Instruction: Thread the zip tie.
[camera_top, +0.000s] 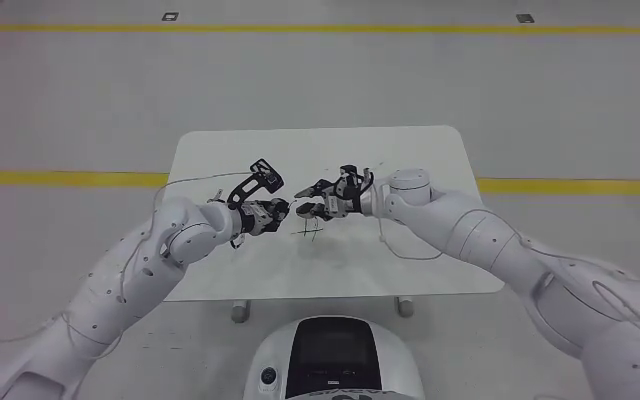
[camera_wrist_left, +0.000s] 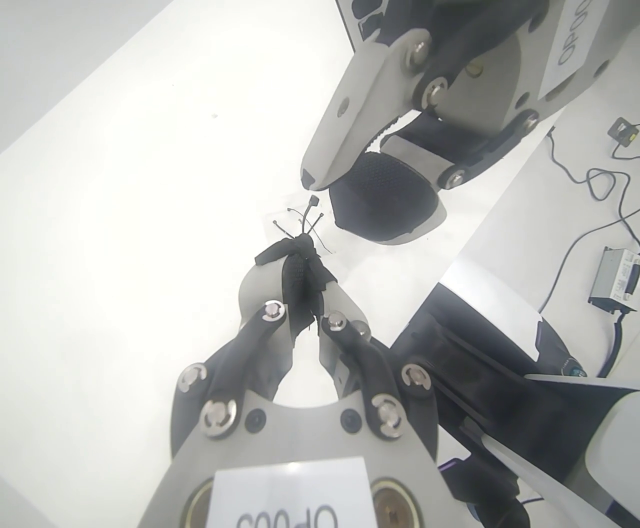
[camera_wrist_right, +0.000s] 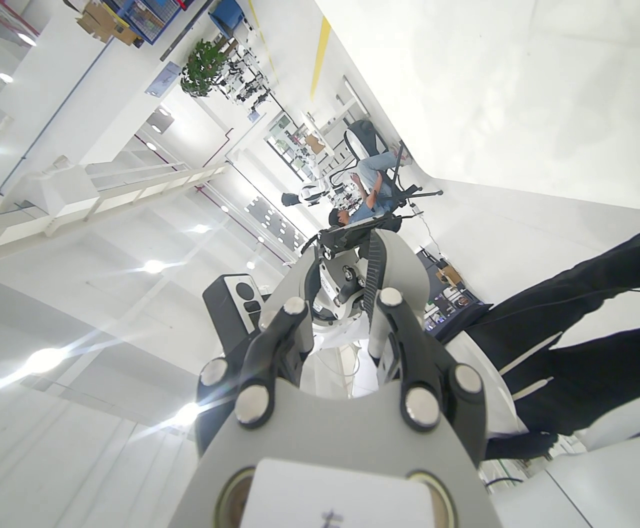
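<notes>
- Left gripper (camera_wrist_left: 300, 247): fingers clamped together on the zip tie (camera_wrist_left: 313, 201), held over the table (camera_wrist_left: 125, 225), thin ends protruding.
- Right gripper (camera_wrist_left: 327, 200): just beyond, jaws apart, empty.
- Threading apparently not begun; strands hard to resolve. Next move calls for pinching the free tail and aligning it with the head.

In the top view the table (camera_top: 420, 160) sits mid-frame. Over its middle the left gripper (camera_top: 285, 210) lies just left of centre and the right gripper (camera_top: 301, 200) just right, tips nearly meeting. The zip tie (camera_wrist_left: 313, 201) juts from the left gripper's pinched fingertips (camera_wrist_left: 295, 265), just beside the right gripper's spread fingers. Loose zip ties lie crossed on the table just below them.
</notes>
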